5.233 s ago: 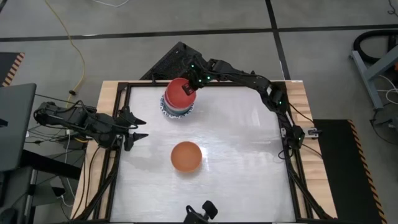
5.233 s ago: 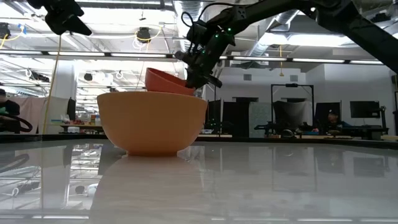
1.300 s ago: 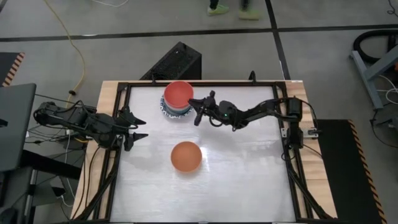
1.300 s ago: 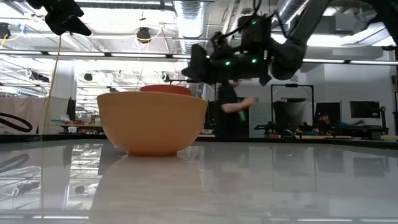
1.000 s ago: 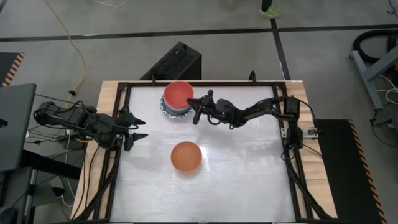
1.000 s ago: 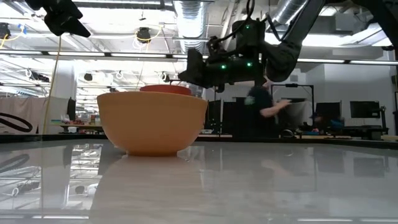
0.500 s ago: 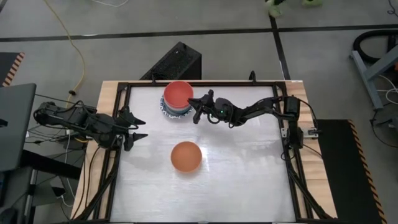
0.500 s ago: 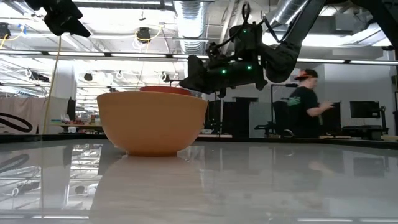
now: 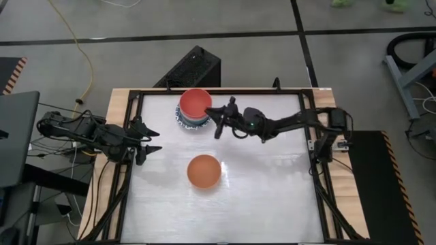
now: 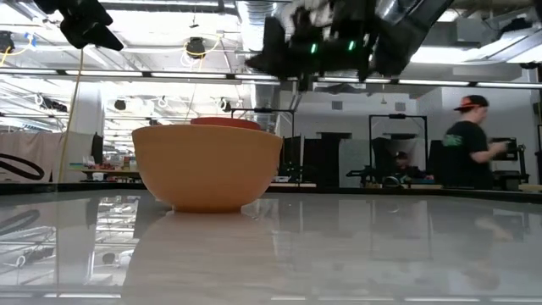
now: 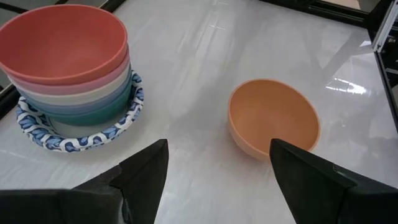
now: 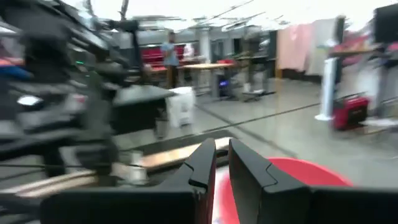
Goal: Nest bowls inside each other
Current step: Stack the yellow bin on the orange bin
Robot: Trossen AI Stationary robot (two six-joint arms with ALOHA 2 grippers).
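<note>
Several bowls are nested in a stack [image 9: 194, 107] at the far middle of the table. The stack has a red bowl [image 11: 62, 40] on top and a white, blue-patterned plate [image 11: 74, 134] at the bottom, resting on the table. An orange bowl [image 9: 204, 171] stands alone on its base near the table's middle. My right gripper [image 9: 217, 121] hovers high beside the stack's right side, its fingers [image 12: 208, 165] a narrow gap apart with nothing between them. My left gripper [image 9: 151, 140] waits open at the table's left edge.
A black frame [image 9: 225, 93] runs around the white tabletop. A black box [image 9: 194, 68] stands just beyond the far edge behind the stack. In the low view a person [image 10: 467, 140] walks in the room far behind. Bare tabletop [image 9: 272, 190] lies to the right of the orange bowl.
My right gripper has risen and moved sideways from over the stack to beside it, holding nothing. The stack and the orange bowl have stayed where they were.
</note>
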